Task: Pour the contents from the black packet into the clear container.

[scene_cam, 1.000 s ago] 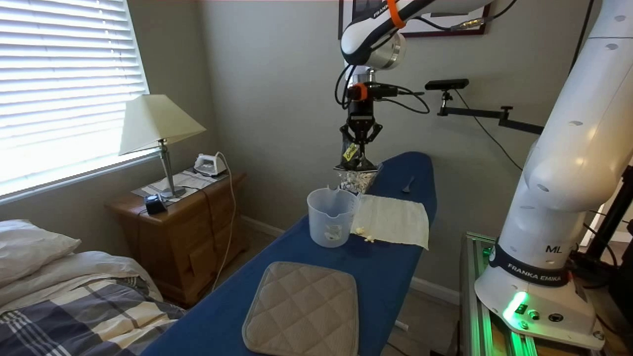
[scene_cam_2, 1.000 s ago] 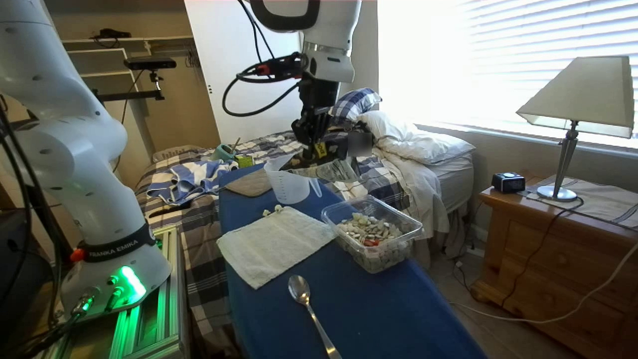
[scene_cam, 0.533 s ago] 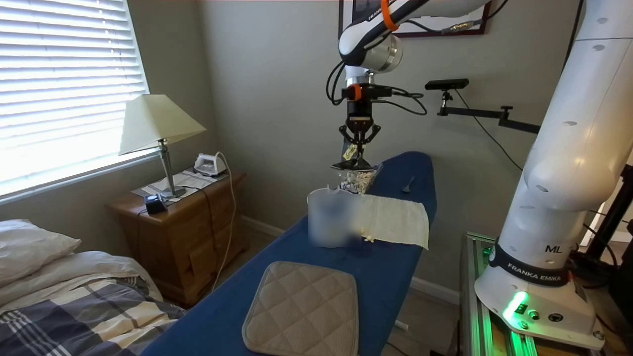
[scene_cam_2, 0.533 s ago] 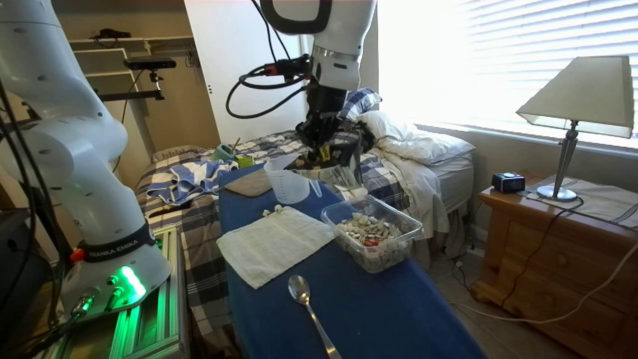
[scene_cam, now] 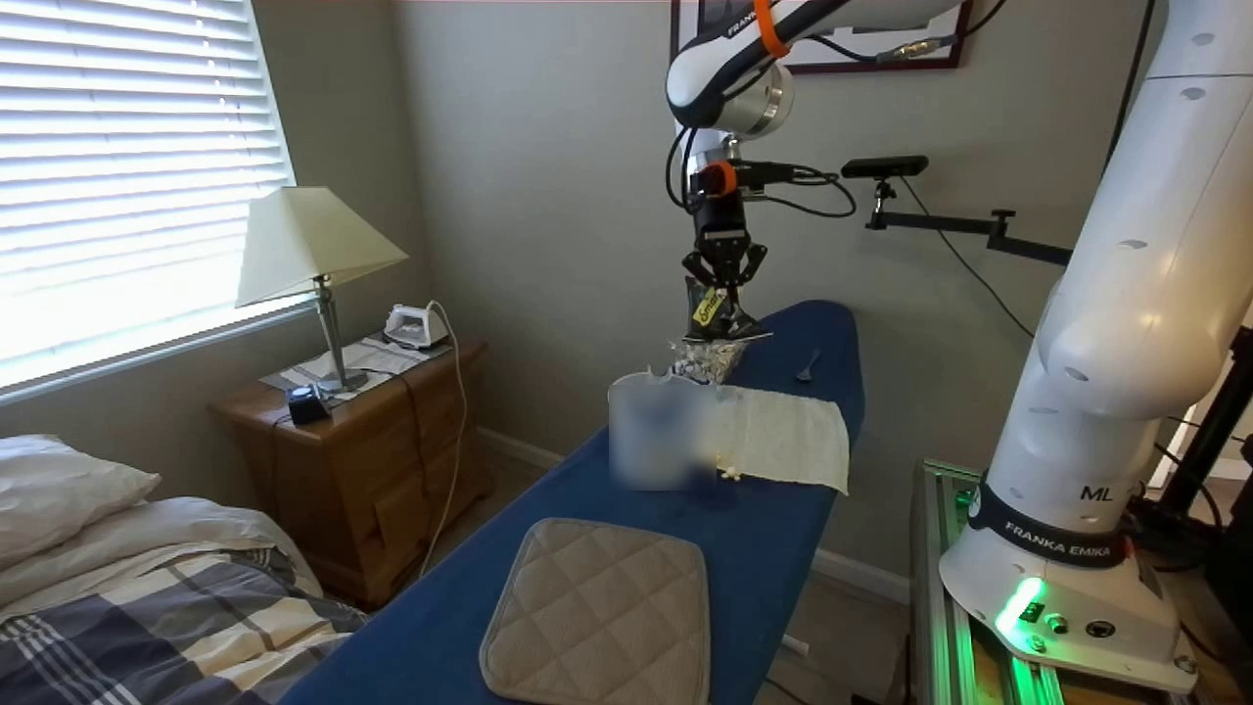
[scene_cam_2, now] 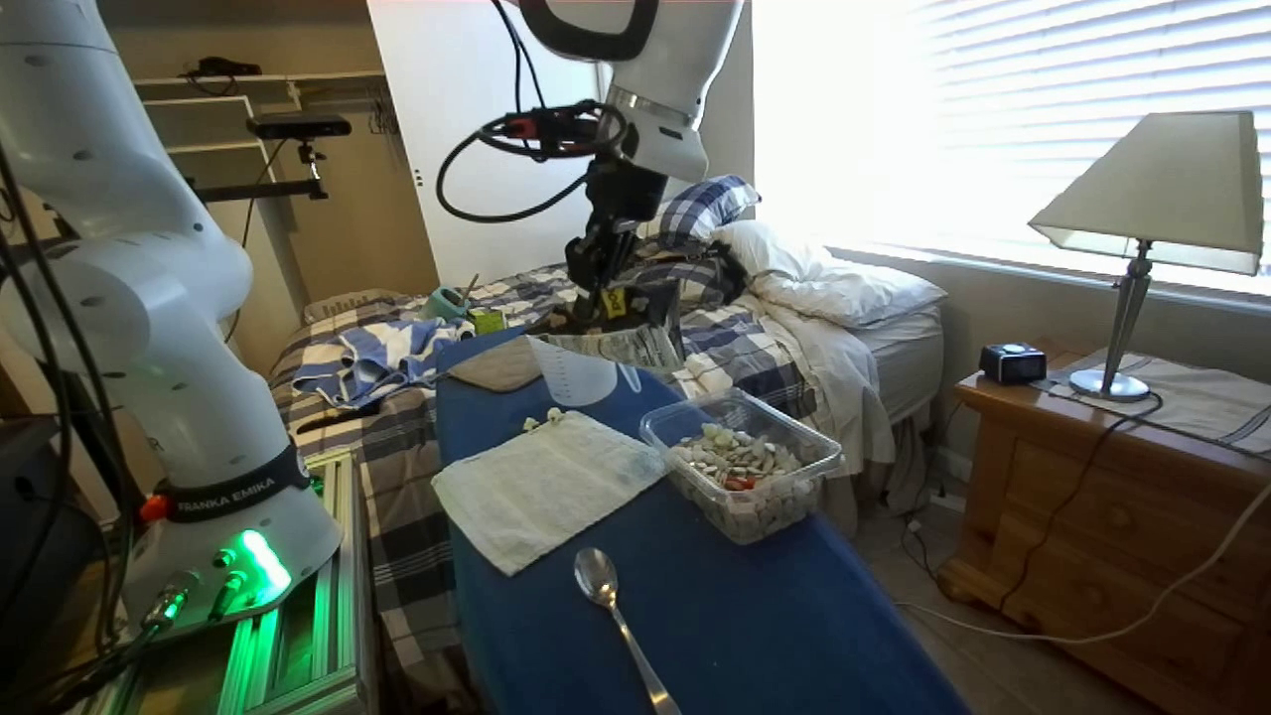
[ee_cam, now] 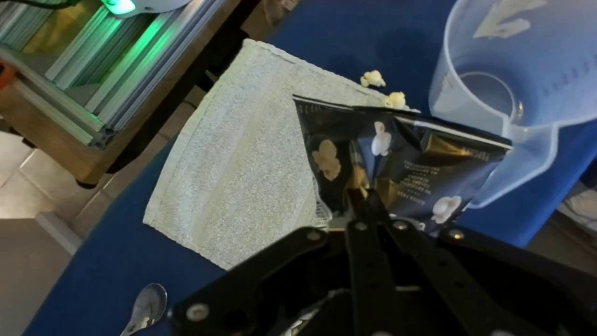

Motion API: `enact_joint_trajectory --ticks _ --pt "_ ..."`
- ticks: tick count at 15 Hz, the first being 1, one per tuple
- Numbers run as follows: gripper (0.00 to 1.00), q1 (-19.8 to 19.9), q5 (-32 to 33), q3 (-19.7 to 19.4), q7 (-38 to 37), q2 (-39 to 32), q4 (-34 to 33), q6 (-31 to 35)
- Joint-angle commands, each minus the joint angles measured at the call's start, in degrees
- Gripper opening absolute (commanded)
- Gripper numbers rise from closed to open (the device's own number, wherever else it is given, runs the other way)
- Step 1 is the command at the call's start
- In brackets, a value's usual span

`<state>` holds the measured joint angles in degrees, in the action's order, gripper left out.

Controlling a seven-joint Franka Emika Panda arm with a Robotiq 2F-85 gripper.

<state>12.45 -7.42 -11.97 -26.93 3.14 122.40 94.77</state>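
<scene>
- Gripper [ee_cam: 366, 193]: clamped on blk packet [ee_cam: 410, 163], held up above blue board [scene_cam: 764, 548].
- Wrist view, clock ctr'd on packet: clr container [ee_cam: 531, 84] approx. 2 o'clock, upright on board; packet corner overlaps it in view, contact unclear.
- Same clock: white cloth [ee_cam: 242, 158] at 9, popcorn bits [ee_cam: 373, 78] at 11, spoon [ee_cam: 149, 303] at 8.
- In an exterior view: tub [scene_cam_2: 770, 422] w/ pale pieces [scene_cam_2: 735, 462], 4 o'clock from container.

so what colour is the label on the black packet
Yellow label with dark lettering, clearest in an exterior view.
</scene>
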Motion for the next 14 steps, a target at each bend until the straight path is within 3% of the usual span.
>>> enact_joint_trajectory --ticks 1,8,14 --pt "0.0 -0.48 5.7 0.65 7.97 3.61 2.39 -3.28" --pt "0.0 -0.58 16.82 0.58 25.65 8.24 11.62 0.6" --pt "0.0 -0.93 21.25 0.23 37.96 10.54 18.03 10.97"
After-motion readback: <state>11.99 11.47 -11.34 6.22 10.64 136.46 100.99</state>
